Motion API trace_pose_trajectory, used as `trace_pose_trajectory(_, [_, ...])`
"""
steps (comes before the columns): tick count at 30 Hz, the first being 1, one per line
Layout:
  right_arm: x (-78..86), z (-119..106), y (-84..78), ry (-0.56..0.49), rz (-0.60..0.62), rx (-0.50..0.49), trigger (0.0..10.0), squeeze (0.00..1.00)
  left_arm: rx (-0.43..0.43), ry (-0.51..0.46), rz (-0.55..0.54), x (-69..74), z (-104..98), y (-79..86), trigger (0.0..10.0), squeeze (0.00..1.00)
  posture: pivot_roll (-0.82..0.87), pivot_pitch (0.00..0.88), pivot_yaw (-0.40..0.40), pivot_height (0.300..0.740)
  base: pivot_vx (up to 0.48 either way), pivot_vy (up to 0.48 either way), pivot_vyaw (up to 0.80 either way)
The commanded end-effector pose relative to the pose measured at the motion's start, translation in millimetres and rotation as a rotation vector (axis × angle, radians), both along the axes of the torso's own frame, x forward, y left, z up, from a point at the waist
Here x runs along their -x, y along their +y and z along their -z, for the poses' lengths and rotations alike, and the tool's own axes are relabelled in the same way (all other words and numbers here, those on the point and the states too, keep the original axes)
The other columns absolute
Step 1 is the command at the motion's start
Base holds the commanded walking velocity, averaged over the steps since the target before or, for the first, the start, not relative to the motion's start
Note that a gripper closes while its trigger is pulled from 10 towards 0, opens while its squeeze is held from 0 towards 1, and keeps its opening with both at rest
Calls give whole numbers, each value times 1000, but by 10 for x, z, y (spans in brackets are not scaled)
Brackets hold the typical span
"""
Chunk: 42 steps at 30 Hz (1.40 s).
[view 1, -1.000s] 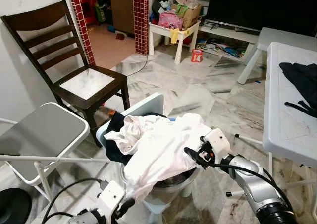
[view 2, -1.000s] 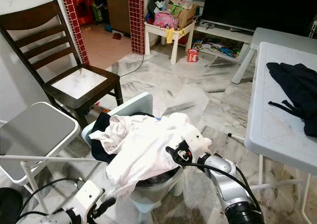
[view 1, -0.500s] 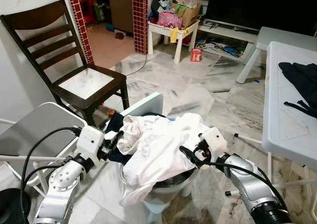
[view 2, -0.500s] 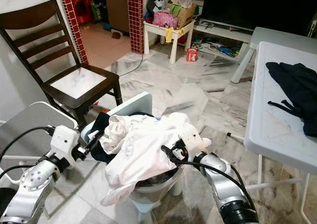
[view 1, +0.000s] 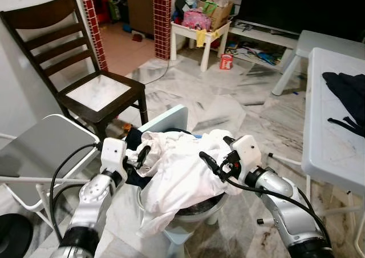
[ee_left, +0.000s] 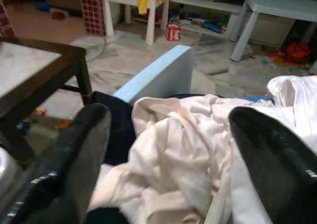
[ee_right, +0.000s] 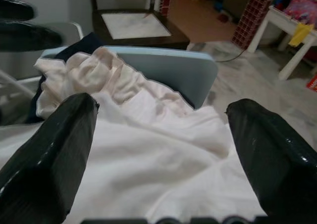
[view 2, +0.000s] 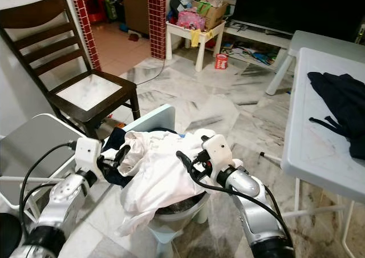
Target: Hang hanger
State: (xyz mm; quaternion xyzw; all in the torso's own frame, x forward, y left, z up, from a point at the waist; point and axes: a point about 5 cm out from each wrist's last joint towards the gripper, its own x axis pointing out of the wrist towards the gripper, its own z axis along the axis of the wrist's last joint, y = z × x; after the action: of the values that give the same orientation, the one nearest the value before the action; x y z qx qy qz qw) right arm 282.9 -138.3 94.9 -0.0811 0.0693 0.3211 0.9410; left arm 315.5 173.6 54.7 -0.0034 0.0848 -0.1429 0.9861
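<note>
Marble floor [view 1: 217,98]; both end effectors (fingers spread) flank white garment [view 1: 182,172].

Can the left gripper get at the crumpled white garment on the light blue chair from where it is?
Probably yes: the left gripper is open at the white garment's near edge, nothing between them.

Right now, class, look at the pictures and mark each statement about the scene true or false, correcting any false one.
1. Both pincers are open over the white garment. True.
2. The left pincer holds a hanger. False: it holds nothing.
3. A dark garment lies on the white table on the robot's right. True.
4. The wooden chair has clothes piled on its seat. False: its seat is bare.
5. The right pincer is shut on the garment. False: its fingers are spread.
</note>
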Motion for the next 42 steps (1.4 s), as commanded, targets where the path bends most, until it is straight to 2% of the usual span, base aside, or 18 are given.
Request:
trace_pose_trajectory(1, [19,-58,-20,-12,-8,1,10000,1000,19,17,-1,-7,28,-2,10000,1000,-120,75,-39,740,0,0,0])
trace_pose_trajectory(6, [78,-132,-46,-17,13,-9,10000,1000,53,50,41,-106,22,-133,10000,1000,-156,91,-20,740,0,0,0])
trace_pose_trajectory(8, [90,-139,-41,-15,13,-9,10000,965,56,57,54,-109,30,-163,10000,1000,-157,92,-19,740,0,0,0])
trace_pose_trajectory(9, [114,-145,-29,-13,13,-6,10000,655,62,77,86,-109,53,-238,10000,1000,-160,96,-16,740,0,0,0])
trace_pose_trajectory(10, [114,-145,-29,-13,13,-6,10000,655,62,77,86,-109,53,-238,10000,1000,-160,96,-16,740,0,0,0])
trace_pose_trajectory(11, [141,-145,-16,-10,12,-4,10000,588,66,98,116,-97,84,-310,10000,337,-162,102,-11,740,0,0,0])
trace_pose_trajectory(12, [149,-144,-11,-9,12,-4,10000,439,68,107,132,-88,99,-343,10000,0,-163,103,-10,740,0,0,0])
trace_pose_trajectory(13, [159,-143,-2,-4,12,-2,10000,267,71,123,161,-71,127,-395,10000,0,-164,107,-9,740,0,0,0])
trace_pose_trajectory(15, [170,-143,9,1,10,2,10000,235,75,142,187,-50,159,-441,10000,0,-165,110,-7,740,0,0,0])
trace_pose_trajectory(16, [170,-145,12,1,11,2,10000,106,74,150,195,-42,173,-456,10000,0,-166,112,-6,740,0,0,0])
trace_pose_trajectory(17, [169,-147,13,2,11,3,10000,67,73,160,200,-33,189,-468,9490,0,-167,113,-5,740,0,0,0])
trace_pose_trajectory(19, [167,-158,15,3,15,6,10000,27,66,183,208,-17,225,-483,7020,0,-168,115,-4,740,0,0,0])
trace_pose_trajectory(20, [170,-164,17,3,17,6,10000,24,64,191,209,-11,237,-480,6275,0,-173,118,-2,740,0,0,0])
trace_pose_trajectory(21, [172,-168,17,2,19,8,10000,27,58,204,206,-5,255,-471,3176,0,-174,118,-1,740,0,0,0])
trace_pose_trajectory(22, [177,-173,18,2,22,9,10000,27,52,216,201,1,271,-460,3176,0,-174,120,0,740,0,0,0])
trace_pose_trajectory(23, [181,-173,18,3,24,10,10000,24,48,221,196,1,278,-447,0,0,-175,121,0,740,0,0,0])
trace_pose_trajectory(30, [204,-148,21,14,41,22,10000,27,50,242,181,-1,295,-384,0,0,-176,121,8,740,0,0,0])
trace_pose_trajectory(42, [165,-124,15,16,61,36,10000,20,50,211,210,6,279,-426,0,0,-162,117,1,740,0,0,0])
